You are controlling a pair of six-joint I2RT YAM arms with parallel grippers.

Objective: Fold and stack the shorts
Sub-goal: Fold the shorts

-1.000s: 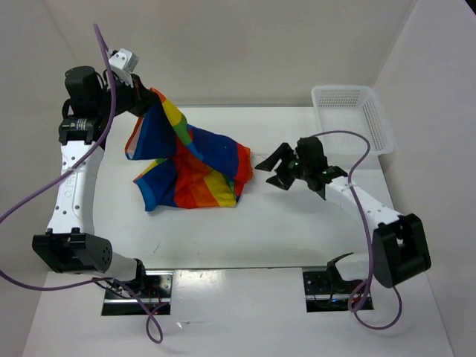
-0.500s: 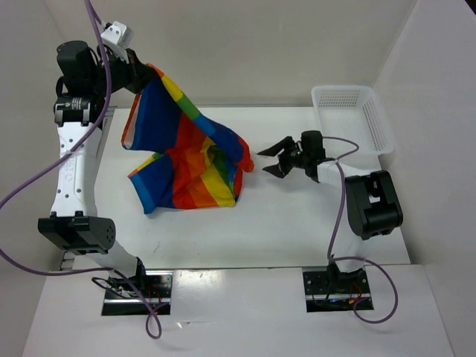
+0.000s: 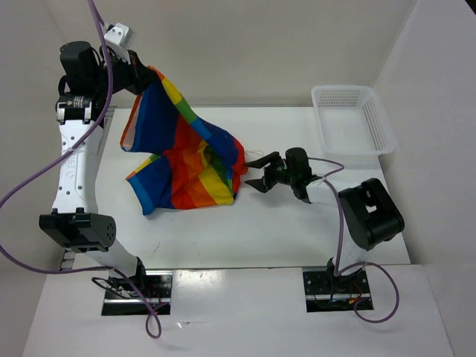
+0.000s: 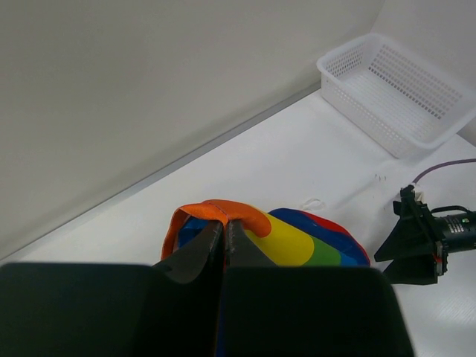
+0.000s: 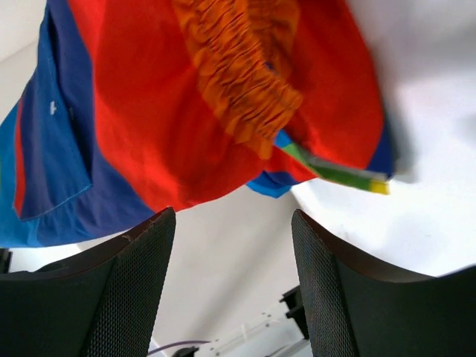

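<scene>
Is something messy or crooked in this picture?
Yes. The shorts are crumpled and lopsided: the left claw pinches one edge up high, while the rest sags in a heap onto the table. The right claw is open beside them.

White table (image 3: 286, 230), mesh basket (image 3: 355, 123) at far right corner, rainbow shorts (image 3: 190, 160) left of centre, lower folds resting on surface, upper part raised off it.
</scene>
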